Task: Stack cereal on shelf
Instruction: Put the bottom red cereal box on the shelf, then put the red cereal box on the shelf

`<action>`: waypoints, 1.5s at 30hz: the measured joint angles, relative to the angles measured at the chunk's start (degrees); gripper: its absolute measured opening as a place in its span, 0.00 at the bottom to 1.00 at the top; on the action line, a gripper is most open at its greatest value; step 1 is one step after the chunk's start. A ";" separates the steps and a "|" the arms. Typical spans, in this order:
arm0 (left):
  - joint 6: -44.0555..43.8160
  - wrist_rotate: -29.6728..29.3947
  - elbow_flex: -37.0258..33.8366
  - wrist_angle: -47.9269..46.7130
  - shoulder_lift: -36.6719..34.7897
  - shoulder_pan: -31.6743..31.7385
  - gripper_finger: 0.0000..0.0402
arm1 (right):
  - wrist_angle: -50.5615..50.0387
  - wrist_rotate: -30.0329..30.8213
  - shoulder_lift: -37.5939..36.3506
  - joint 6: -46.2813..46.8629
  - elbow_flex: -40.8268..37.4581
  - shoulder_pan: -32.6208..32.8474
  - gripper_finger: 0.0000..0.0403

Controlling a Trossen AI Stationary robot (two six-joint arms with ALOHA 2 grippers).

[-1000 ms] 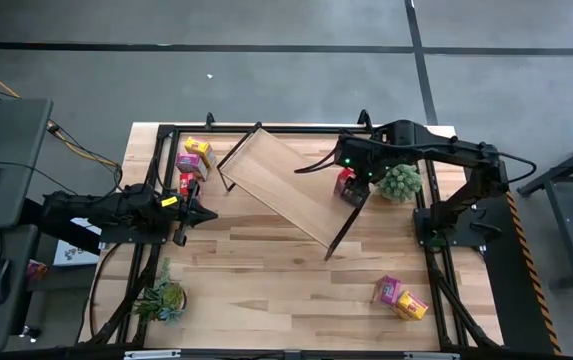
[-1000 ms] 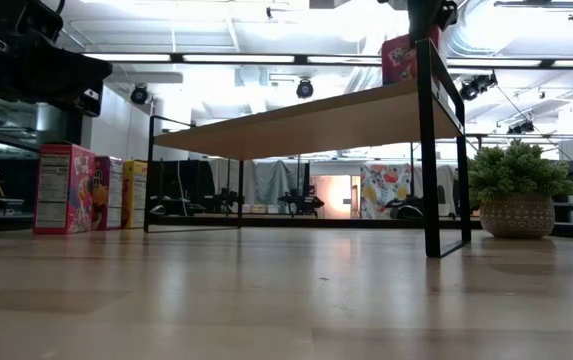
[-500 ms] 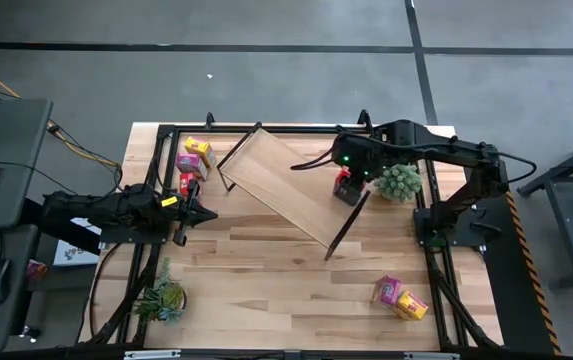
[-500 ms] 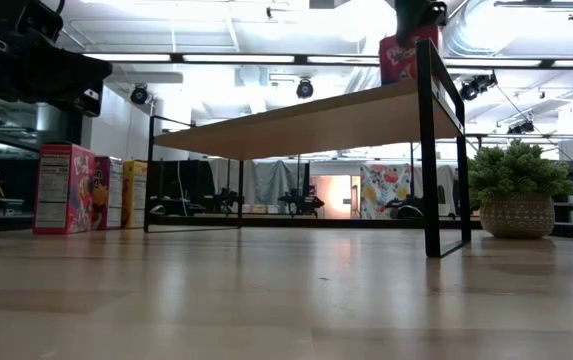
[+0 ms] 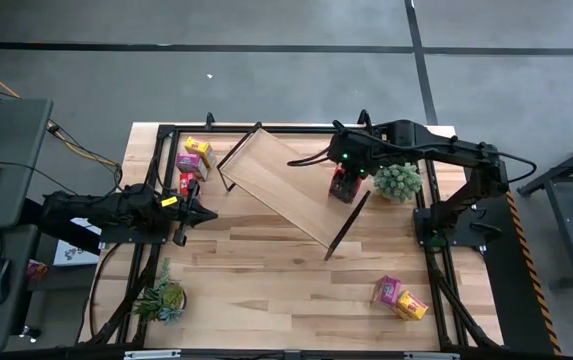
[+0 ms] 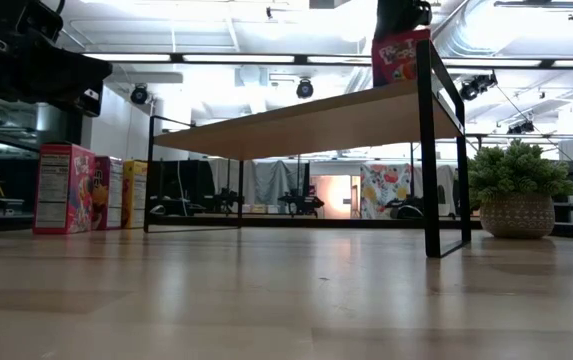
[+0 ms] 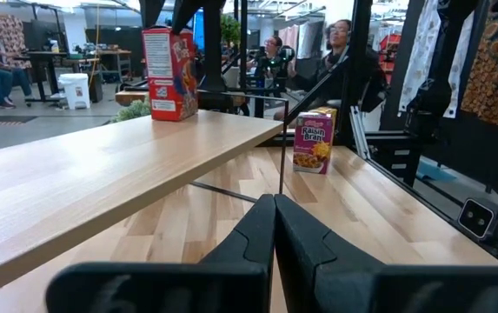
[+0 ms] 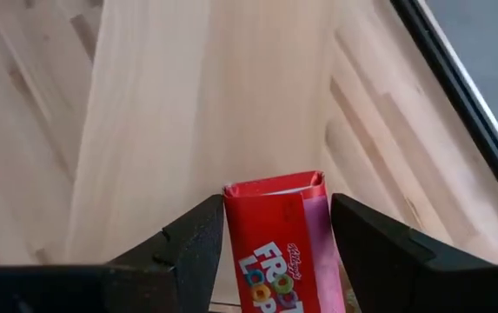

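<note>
One red cereal box (image 5: pixel 339 184) is what you hold now in the right gripper (image 5: pixel 341 180), above the end of the shelf (image 5: pixel 291 182) that lies nearest the potted plant (image 5: pixel 400 181). In the right wrist view the two dark fingers (image 8: pixel 192 248) stand partly apart with the box (image 8: pixel 279 230) between them and seem to press its two narrow sides, so I judge the box is gripped and not only framed. You keep it upright with the closed top flap up, probably so that it can go down on its base on the board. In the low view the box (image 6: pixel 398 57) appears at the level of the board close to the black frame leg (image 6: pixel 427 150); whether it already rests on the wood I cannot tell. The box is small against the shelf, bright red with a magenta side, and it carries large colourful letters on the front. The shelf itself stands at a slant across the table (image 5: pixel 286 290). The left gripper (image 5: pixel 206 214) waits raised at the left side with its fingers fully closed on nothing. Three more boxes (image 5: pixel 193 160) stand near the far left corner, and a pink and a yellow one (image 5: pixel 399 297) stand near the front right.
</note>
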 joint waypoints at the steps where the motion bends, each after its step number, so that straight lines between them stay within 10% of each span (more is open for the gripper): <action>1: -0.03 0.00 -0.01 -0.01 0.00 0.00 0.00 | -0.02 0.11 0.00 0.18 0.00 -0.18 0.51; 45: -0.03 0.00 0.01 -0.01 0.02 0.02 0.00 | 14.72 -6.91 -0.87 -10.04 0.00 -2.71 0.48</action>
